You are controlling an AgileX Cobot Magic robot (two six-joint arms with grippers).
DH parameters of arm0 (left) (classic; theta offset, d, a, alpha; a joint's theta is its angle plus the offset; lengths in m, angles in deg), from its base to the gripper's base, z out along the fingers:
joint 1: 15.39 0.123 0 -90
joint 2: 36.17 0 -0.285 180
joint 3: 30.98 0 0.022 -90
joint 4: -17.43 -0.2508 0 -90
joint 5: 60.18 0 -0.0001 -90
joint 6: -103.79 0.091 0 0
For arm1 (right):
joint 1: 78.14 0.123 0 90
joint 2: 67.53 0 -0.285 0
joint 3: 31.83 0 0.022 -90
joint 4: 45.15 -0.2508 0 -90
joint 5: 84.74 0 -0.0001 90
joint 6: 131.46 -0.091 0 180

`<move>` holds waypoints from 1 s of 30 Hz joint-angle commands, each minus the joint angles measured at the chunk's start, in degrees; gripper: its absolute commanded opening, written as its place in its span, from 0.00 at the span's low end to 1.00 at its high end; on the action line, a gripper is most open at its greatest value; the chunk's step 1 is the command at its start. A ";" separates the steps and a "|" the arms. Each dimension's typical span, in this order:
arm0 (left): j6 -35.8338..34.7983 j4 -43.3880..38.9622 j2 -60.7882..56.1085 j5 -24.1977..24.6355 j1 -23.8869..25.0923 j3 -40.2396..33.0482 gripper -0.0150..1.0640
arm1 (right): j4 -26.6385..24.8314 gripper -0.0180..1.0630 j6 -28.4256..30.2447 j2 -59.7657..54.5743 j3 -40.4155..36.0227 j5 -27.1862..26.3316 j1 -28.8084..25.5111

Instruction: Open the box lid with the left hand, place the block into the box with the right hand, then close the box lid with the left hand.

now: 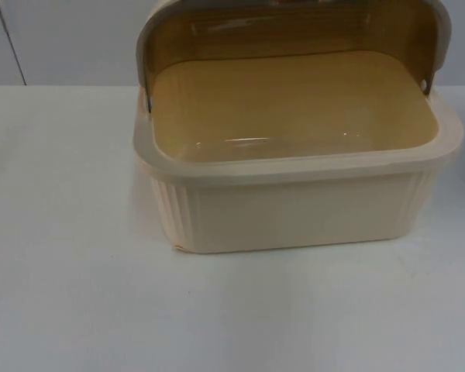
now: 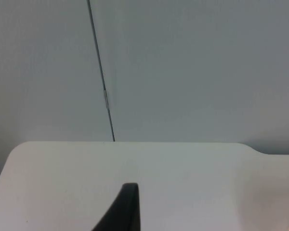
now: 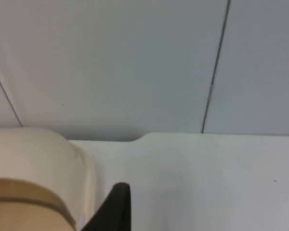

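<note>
Fingertip-wise, the left gripper [image 2: 127,207] hangs over bare white table [image 2: 183,173] facing the partition wall [image 2: 192,67], touching nothing; can't tell how its fingers are set. Same deal for the right gripper [image 3: 116,207], parked just beside the box [image 1: 294,209], apparently empty. Box lid [image 1: 294,23] is already swung up and back, tub empty. Risk from here, I'd guess: the right arm bumps the box rim, or the lid drops shut early.
</note>
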 commanded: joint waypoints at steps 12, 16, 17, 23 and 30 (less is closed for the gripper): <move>-0.25 0.69 -0.53 -0.93 0.25 -0.13 0.99 | -4.17 0.99 14.10 -13.50 -2.17 -5.33 -14.01; -0.25 0.59 -0.53 -1.04 0.25 -0.13 0.99 | -5.38 0.99 16.58 -18.30 -3.09 -6.37 -15.08; -0.25 0.48 -0.53 -1.04 0.25 -0.13 0.99 | -5.47 0.99 17.91 -20.24 -3.23 -6.70 -15.08; -0.25 0.48 -0.53 -1.04 0.25 -0.13 0.99 | -12.84 0.99 29.67 -29.60 -3.23 -6.16 -15.35; -0.25 0.48 -0.53 -1.04 0.25 -0.13 0.99 | -18.89 0.99 38.02 -37.18 -3.23 -6.87 -19.40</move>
